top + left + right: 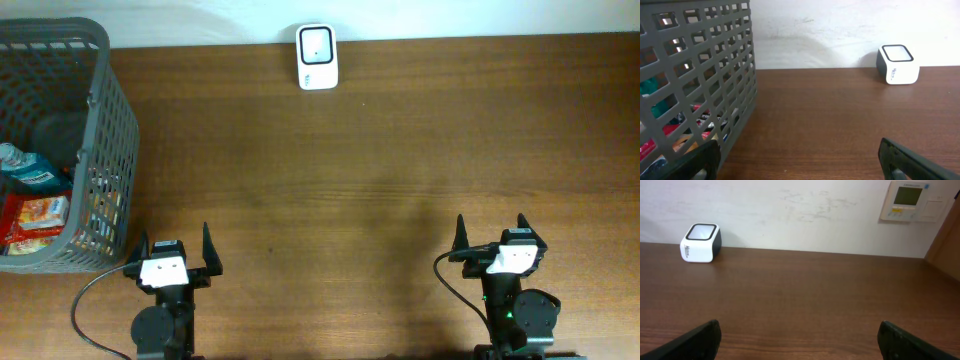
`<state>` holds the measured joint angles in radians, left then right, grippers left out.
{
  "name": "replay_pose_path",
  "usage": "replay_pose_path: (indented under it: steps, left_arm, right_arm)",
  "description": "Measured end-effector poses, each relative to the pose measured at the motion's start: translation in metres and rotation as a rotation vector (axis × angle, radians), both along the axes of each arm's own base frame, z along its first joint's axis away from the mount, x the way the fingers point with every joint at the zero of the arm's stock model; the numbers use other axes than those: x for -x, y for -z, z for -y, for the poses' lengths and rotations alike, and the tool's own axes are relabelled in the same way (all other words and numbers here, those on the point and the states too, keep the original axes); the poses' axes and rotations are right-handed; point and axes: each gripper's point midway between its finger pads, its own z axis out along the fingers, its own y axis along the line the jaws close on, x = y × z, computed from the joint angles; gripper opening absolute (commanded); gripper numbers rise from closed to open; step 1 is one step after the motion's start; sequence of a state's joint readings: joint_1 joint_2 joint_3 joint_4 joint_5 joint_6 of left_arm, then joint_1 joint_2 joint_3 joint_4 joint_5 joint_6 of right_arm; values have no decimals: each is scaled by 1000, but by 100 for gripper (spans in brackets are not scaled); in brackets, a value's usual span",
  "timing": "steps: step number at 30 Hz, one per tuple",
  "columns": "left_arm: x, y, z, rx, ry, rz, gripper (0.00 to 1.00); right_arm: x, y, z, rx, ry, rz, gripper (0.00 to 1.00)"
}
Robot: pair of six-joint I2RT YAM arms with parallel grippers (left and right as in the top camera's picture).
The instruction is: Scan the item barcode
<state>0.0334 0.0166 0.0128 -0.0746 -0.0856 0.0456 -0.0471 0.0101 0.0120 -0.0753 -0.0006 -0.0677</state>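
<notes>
At the far left a grey plastic basket (105,140) with an open square-grid wall and a rounded rim stands on the tabletop (380,180), a dark brown wood-grain surface with a dull sheen. Inside it lie crinkled, glossy red snack packets (35,218) and, behind them, a teal and white wrapper (25,168); the left wrist view shows the same colours through the lattice. No barcode can be made out. Just right of the basket, at the near edge, the left gripper (175,240) has its thin, dark, pointed jaws spread wide with nothing between them. Further right, at the far edge against the pale scuffed wall, sits the scanner (317,57), a small white block with rounded corners, a dark grey side and a square glassy window on top; it is well apart from the basket and both arms. At the near right the right gripper (490,225) likewise has its jaws wide apart and empty. On the wall, in the right wrist view, hangs a beige rectangular control panel (912,200) with a small greenish display.
</notes>
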Motion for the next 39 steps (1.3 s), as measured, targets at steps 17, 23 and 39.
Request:
replay_pose_path:
  steps: [17, 23, 39]
  left_arm:
    - [0, 0, 0, 0, 0, 0, 99]
    - [0, 0, 0, 0, 0, 0, 99]
    - [0, 0, 0, 0, 0, 0, 99]
  right_arm:
    - [3, -4, 24, 147, 132, -1, 98]
    - [3, -4, 24, 149, 132, -2, 98]
    - [3, -4, 24, 151, 132, -2, 99]
